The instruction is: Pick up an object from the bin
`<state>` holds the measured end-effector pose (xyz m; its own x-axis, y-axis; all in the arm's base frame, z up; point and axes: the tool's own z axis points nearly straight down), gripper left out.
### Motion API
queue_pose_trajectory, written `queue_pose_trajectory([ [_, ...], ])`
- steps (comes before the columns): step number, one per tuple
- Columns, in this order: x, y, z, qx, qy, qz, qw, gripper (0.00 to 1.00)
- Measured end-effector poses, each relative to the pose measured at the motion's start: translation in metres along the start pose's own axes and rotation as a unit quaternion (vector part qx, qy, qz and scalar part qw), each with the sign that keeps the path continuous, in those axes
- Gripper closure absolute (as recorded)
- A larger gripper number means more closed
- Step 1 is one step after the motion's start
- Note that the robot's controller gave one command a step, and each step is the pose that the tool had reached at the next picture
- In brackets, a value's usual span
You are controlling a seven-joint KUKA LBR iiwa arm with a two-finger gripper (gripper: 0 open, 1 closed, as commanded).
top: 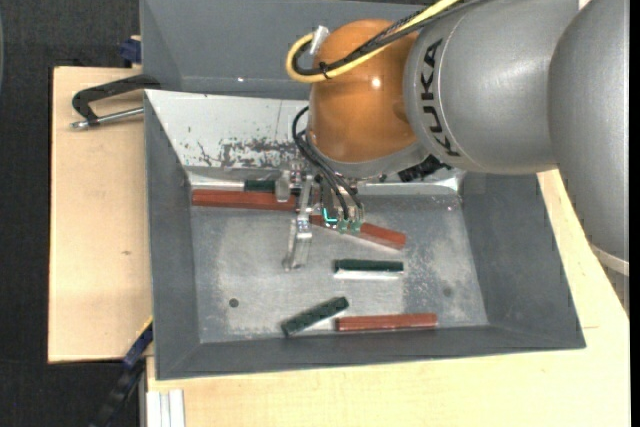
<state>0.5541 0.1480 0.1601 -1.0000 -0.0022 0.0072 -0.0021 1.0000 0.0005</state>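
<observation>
Grey metal walls slope down to the speckled floor of the bin (215,260), which holds a handful of loose sticks and bars some lying close together. From the right the arm (520,75) reaches in, its orange cover (355,90) and a yellow cable (400,25) hanging above the back wall.

Below the cover the hand (295,253) points down over bare floor, a little left of the bin's middle. Whether it is released or clenched cannot be told from this angle, and nothing can be seen in its grasp.

Nearest to it is a long red stick (235,199) lying along the foot of the back wall, its right end passing behind the hand's upper part. A small green piece (262,183) lies just behind that stick. To the hand's right a short red stick (385,236) lies tilted, its near end hidden under the wrist. Just in front of that one is a green-and-white bar (368,267), lying level. Along the front wall a green bar (314,316) lies slanted, its right end just beside the left end of a red bar (387,322).
</observation>
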Motion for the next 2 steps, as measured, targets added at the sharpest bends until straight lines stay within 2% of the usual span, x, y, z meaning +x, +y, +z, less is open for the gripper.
queue_pose_trajectory([
  [1, -0.0019, -0.0005, -0.0048, -0.001, -0.0042, 0.001, 1.0, 0.0],
  [2, -0.0028, -0.0008, -0.0045, -0.001, -0.0047, 0.001, 1.0, 0.0],
])
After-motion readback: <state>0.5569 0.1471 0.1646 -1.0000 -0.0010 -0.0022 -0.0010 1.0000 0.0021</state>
